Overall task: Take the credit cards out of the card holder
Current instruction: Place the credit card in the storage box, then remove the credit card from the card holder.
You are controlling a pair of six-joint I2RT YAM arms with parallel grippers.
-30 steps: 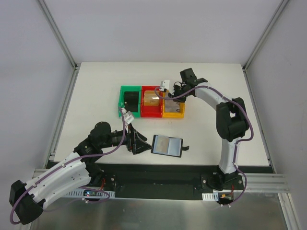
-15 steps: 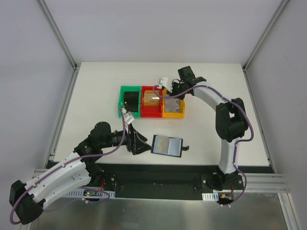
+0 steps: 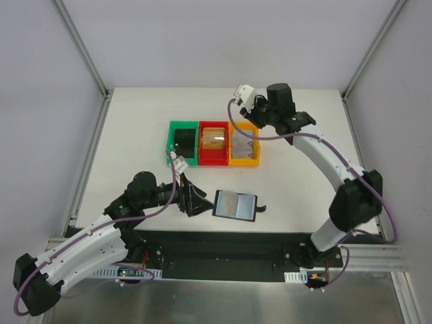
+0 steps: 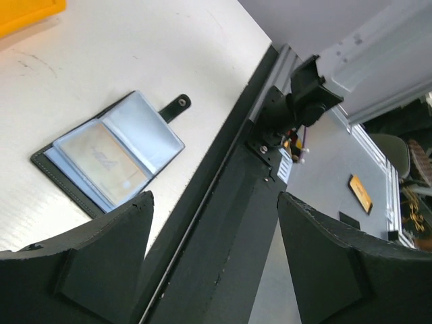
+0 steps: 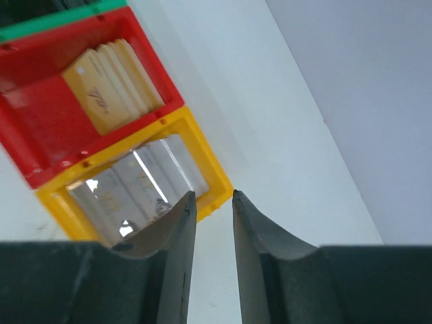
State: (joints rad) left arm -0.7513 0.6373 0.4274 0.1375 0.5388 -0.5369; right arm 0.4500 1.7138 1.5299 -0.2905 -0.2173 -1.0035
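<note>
The card holder lies open on the white table near the front edge, with a tan card in its left panel. It also shows in the left wrist view, with the tan card and the black tab. My left gripper is wide open and empty just left of the holder. My right gripper hangs above the yellow bin's far corner; its jaws stand a narrow gap apart with nothing between them. Tan cards lie in the red bin, pale silvery cards in the yellow bin.
Three bins stand in a row mid-table: green with a chunky black object, red and yellow. The table's front edge and a black rail run just in front of the holder.
My right arm has lifted almost straight up. The left arm and the card holder have not moved.
</note>
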